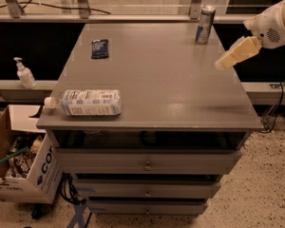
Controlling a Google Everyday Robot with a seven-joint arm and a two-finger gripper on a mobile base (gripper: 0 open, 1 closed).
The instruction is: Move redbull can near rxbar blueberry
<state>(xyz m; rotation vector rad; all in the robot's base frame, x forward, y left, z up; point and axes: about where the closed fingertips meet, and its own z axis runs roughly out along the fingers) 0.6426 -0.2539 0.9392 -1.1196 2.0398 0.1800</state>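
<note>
The redbull can (205, 23) stands upright at the far right corner of the grey table (171, 89). The rxbar blueberry (99, 48), a small dark blue wrapper, lies flat at the far left of the table. My gripper (228, 58) is at the right edge of the table, in the air, in front of and to the right of the can and apart from it. Its pale fingers point down to the left. It holds nothing.
A clear plastic bottle with a white label (85, 102) lies on its side at the table's front left. A soap dispenser (24, 73) stands on a ledge to the left. A cardboard box (19, 160) sits on the floor at the left. Drawers are below the tabletop.
</note>
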